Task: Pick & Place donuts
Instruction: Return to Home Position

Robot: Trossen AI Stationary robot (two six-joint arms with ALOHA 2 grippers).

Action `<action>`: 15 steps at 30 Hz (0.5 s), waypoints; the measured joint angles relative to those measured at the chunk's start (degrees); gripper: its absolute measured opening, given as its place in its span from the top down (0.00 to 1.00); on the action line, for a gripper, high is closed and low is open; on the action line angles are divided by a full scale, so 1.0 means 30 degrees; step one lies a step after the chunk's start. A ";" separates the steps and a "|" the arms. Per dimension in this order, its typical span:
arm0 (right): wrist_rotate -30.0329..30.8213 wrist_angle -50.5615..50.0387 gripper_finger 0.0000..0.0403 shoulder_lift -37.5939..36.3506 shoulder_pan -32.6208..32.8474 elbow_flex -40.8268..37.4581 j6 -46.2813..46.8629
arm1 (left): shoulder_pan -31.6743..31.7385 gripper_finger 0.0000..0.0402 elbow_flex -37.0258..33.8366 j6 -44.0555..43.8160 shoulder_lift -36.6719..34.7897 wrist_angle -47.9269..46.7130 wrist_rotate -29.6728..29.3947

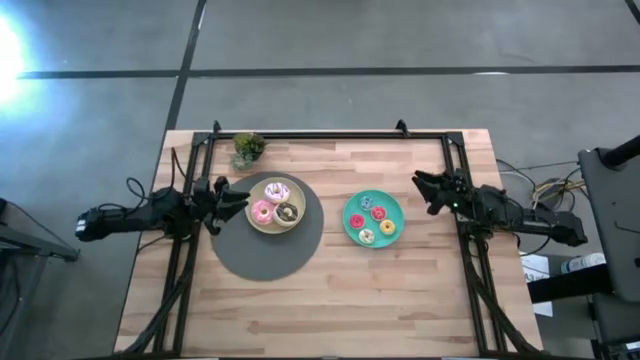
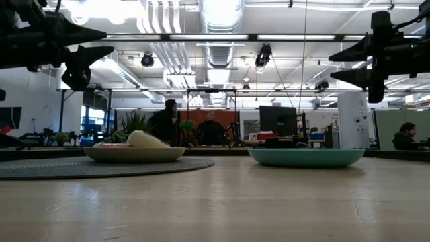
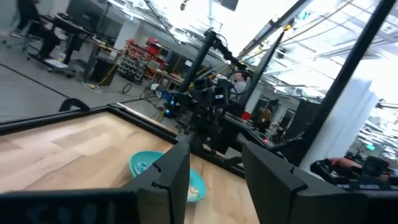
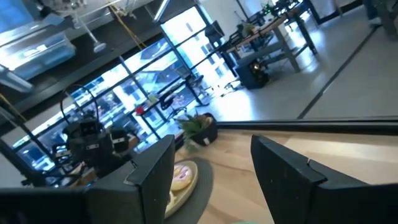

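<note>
Left gripper (image 1: 236, 200) and right gripper (image 1: 427, 192) hang open and empty, probably because all donuts (image 1: 275, 203) already lie on plates (image 1: 398, 210) between them

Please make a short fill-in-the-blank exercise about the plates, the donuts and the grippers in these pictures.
1. The beige plate holds ___ large donuts.
2. The mini donuts lie on the ___ plate.
3. The beige plate stands on a round ___ mat.
4. The left gripper and the right gripper are both ___, holding nothing.
Missing words: three; teal; grey; open.
</note>
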 joint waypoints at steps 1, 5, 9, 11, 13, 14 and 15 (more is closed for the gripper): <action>-0.0011 0.0006 0.50 0.0000 -0.0105 0.0000 0.0000 | 0.0152 0.70 0.0000 -0.0002 0.0000 0.0000 0.0003; -0.0019 0.0007 0.50 0.0026 -0.0337 0.0000 0.0000 | 0.0818 0.70 -0.0007 0.0000 0.0004 0.0004 -0.0004; -0.0019 -0.0022 0.50 0.0349 -0.0329 0.0000 0.0000 | 0.1044 0.70 -0.0007 0.0003 0.0007 0.0037 -0.0001; -0.0017 0.0029 0.50 0.0472 -0.0329 0.0000 0.0000 | 0.1044 0.70 -0.0007 0.0003 0.0007 0.0066 0.0003; -0.0026 -0.0003 0.50 0.0542 -0.0327 0.0000 0.0000 | 0.1044 0.70 -0.0007 0.0003 0.0007 0.0066 0.0003; -0.0032 -0.0007 0.50 0.0546 -0.0322 0.0000 0.0000 | 0.1044 0.70 -0.0007 0.0003 0.0007 0.0066 0.0003; -0.0019 0.0008 0.50 0.0538 -0.0329 0.0000 0.0000 | 0.1044 0.70 -0.0007 0.0003 0.0007 0.0052 0.0003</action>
